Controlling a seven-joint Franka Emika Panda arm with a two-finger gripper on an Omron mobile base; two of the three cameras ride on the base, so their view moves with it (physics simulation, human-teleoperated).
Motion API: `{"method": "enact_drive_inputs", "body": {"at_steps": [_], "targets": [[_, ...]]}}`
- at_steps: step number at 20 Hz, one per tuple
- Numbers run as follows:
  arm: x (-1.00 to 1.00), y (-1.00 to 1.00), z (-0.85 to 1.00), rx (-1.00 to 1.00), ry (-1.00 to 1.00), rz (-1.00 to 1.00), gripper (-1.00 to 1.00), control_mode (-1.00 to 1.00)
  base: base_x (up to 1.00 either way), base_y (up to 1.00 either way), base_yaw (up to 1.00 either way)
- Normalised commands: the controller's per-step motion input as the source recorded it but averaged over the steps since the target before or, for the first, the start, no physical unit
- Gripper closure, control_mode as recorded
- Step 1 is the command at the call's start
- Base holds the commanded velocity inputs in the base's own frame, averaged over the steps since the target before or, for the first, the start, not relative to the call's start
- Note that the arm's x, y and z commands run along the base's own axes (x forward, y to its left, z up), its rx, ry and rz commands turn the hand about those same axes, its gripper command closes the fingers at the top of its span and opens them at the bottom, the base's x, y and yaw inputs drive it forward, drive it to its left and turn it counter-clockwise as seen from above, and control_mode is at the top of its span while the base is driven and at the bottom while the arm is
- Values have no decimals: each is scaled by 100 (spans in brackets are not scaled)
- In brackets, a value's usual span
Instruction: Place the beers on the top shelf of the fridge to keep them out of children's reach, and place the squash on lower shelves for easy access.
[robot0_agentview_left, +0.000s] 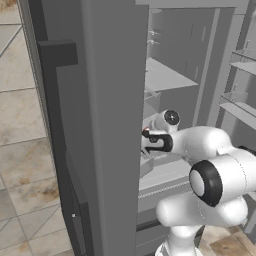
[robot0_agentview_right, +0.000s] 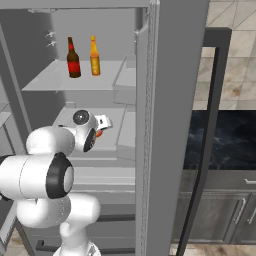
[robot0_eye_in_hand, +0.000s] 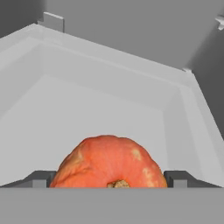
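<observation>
In the left base view the arm reaches into the fridge (robot0_agentview_left: 115, 125), its hand mostly hidden behind the door edge. In the right base view the two beers (robot0_agentview_right: 83, 57) stand on the top shelf (robot0_agentview_right: 55, 82), and the gripper (robot0_agentview_right: 102, 125) is over a lower shelf (robot0_agentview_right: 112, 137) with a bit of orange squash (robot0_agentview_right: 99, 133) beside it. In the hand view the squash (robot0_eye_in_hand: 109, 162) is held above the shelf floor between the spread fingers (robot0_eye_in_hand: 40, 179), which stand wide either side of it, near the front edge.

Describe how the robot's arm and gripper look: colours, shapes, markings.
The arm is glossy white, built of rounded, bulbous segments with black rings at the joints. A round dark cap with a small light mark sits near the wrist. The gripper has two small dark grey, blocky finger tips.
</observation>
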Motion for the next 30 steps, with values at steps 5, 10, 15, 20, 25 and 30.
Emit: {"method": "enact_drive_inputs", "body": {"at_steps": [5,10,15,20,25,30], "targets": [[52,9,-10,0,0,0,100,-100,0,0,0],[47,19,-9,0,0,0,-100,-100,0,0,0],[40,27,0,0,0,0,-100,-100,0,0,0],[7,22,0,0,0,0,-100,-100,0,0,0],[0,10,4,0,0,0,-100,-100,0,0,0],[0,0,32,0,3,-1,-100,-100,0,0,0]]}}
